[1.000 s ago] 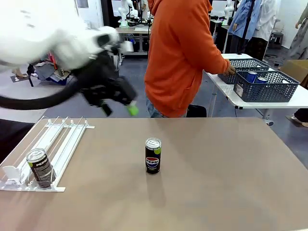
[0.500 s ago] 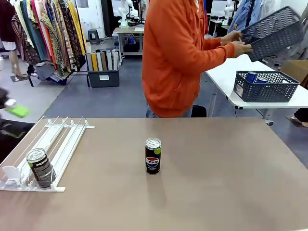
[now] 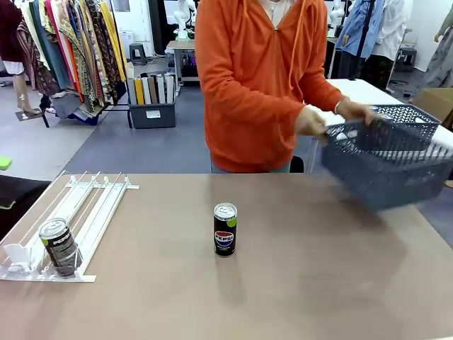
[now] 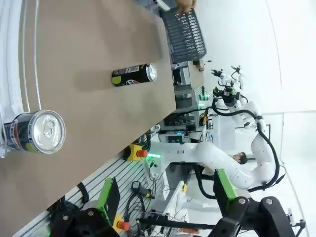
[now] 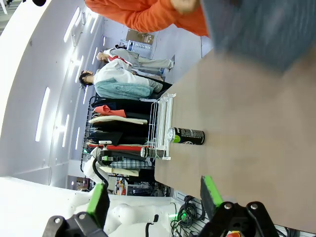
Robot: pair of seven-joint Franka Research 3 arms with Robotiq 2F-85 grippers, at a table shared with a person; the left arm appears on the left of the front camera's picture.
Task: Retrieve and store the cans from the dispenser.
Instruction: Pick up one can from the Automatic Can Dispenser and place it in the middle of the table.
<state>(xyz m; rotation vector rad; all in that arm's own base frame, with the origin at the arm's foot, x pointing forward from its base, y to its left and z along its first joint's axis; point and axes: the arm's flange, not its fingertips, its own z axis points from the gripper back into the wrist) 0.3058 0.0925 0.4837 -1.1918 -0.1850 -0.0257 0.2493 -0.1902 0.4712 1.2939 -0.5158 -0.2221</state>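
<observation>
Dispenser (image 3: 99, 202) on table (image 3: 304, 283), far L, running front to back. Can (image 3: 60, 246) stands in its near end. 2nd can (image 3: 225, 229) upright mid-table, well R of dispenser. Basket (image 3: 389, 163) over table's far-R part, held by person (image 3: 258, 92) behind table, ctr.

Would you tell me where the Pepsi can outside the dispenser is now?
In the front view, the Pepsi can stands alone mid-table, right of the dispenser and left of the person's basket.
</observation>
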